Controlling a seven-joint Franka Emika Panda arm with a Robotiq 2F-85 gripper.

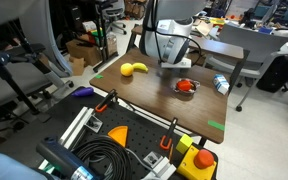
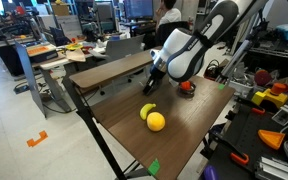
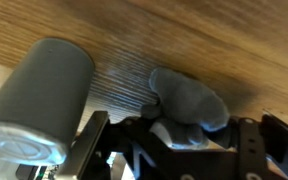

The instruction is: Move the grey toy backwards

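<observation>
Wrist view: grey toy (image 3: 189,98) lies on the table (image 3: 184,35) between the tool (image 3: 169,130) fingers, which are dark, blurred and cropped, so can't tell if spread or pinching. Pale cylinder (image 3: 39,95) beside the toy, partly cut off. Toy hidden behind the tool in both exterior views.

Brown wooden tabletop (image 2: 179,140), mostly bare. Open wood lies around the small dark grey lumpy toy (image 3: 189,100), except on one side, where a pale grey-blue cylinder (image 3: 39,100) lies near. Further off are a round yellow fruit (image 1: 139,68) and a red item on a dish (image 1: 186,86).
</observation>
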